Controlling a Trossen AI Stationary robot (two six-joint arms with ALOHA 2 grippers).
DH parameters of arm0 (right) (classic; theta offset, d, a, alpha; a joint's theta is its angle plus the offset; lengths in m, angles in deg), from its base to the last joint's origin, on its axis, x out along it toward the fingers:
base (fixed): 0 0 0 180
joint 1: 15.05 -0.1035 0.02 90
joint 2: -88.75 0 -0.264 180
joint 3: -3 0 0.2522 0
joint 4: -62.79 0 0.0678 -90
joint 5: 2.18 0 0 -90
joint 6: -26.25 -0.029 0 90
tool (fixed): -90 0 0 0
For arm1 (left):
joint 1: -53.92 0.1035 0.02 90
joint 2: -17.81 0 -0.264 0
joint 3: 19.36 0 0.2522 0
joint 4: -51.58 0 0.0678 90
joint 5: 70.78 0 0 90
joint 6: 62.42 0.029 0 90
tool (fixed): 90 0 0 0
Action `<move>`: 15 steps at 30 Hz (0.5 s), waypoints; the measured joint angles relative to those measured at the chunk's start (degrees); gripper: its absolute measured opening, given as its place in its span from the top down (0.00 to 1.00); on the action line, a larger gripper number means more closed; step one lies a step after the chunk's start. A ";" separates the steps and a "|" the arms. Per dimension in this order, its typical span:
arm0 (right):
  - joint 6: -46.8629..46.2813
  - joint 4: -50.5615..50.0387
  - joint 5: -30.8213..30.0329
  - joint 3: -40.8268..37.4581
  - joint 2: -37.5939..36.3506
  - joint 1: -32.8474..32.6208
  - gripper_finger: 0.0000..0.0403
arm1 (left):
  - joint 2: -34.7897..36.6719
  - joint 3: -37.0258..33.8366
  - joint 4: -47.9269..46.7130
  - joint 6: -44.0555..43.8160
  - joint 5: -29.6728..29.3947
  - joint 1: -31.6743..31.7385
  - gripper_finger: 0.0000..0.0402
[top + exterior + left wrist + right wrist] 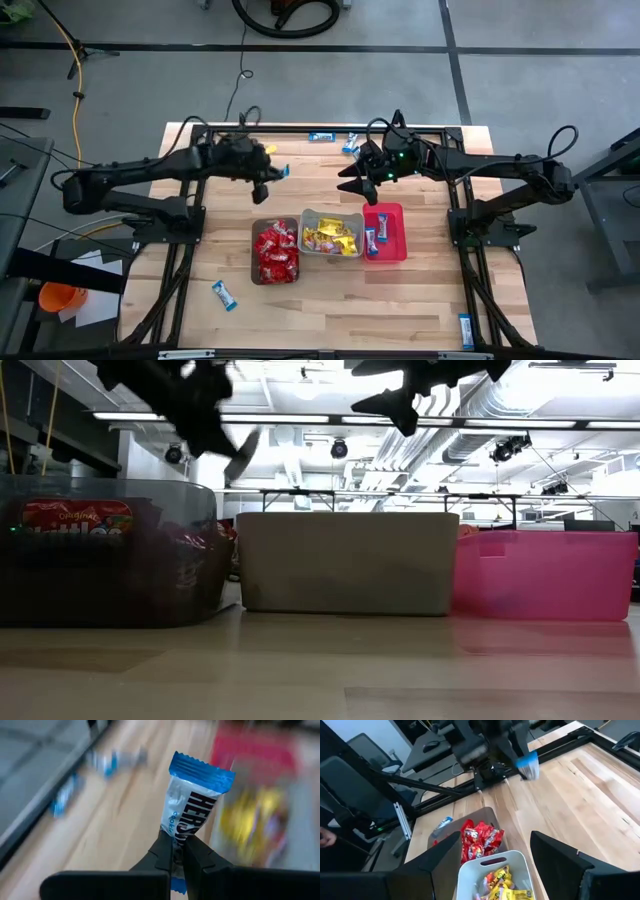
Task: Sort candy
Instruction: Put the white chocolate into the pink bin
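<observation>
My left gripper hangs above the table behind the brown bin and is shut on a slim blue-and-white candy bar, which also shows in the high view and the right wrist view. My right gripper hovers open and empty behind the grey bin. Red packets fill the brown bin and yellow packets fill the grey bin. Blue bars lie in the pink bin. My left gripper pinches the bar's lower end between its two fingers. The rest of the wrapper sticks out past the fingertips, crimped blue end farthest out. The bar is lifted clear of the table.
Loose blue-and-white bars lie on the wood: three near the far edge, one at the near left, one at the near right corner. The three bins stand side by side mid-table. Black frame rails run along the table's sides.
</observation>
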 joint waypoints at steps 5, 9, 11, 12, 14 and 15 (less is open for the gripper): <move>0.00 0.05 2.28 0.00 0.00 0.00 0.42 | -0.16 -2.49 17.52 -8.15 -5.55 -6.51 1.00; -0.01 0.07 2.42 0.01 0.00 0.00 0.42 | -3.41 -5.63 26.61 -12.06 -10.85 -12.06 1.00; 0.19 0.14 2.42 0.00 -0.01 0.00 0.42 | -4.93 -6.37 29.51 -12.89 -12.21 -13.90 1.00; 0.29 0.23 2.42 0.00 0.00 0.00 0.42 | -5.62 -6.35 30.55 -13.33 -12.89 -14.64 1.00; 0.31 0.29 2.42 0.00 0.00 0.00 0.42 | -6.92 -6.33 32.89 -13.69 -13.93 -15.59 1.00; 0.33 0.32 2.44 0.00 -0.04 0.08 0.42 | -7.53 -6.33 34.11 -13.69 -13.93 -15.90 1.00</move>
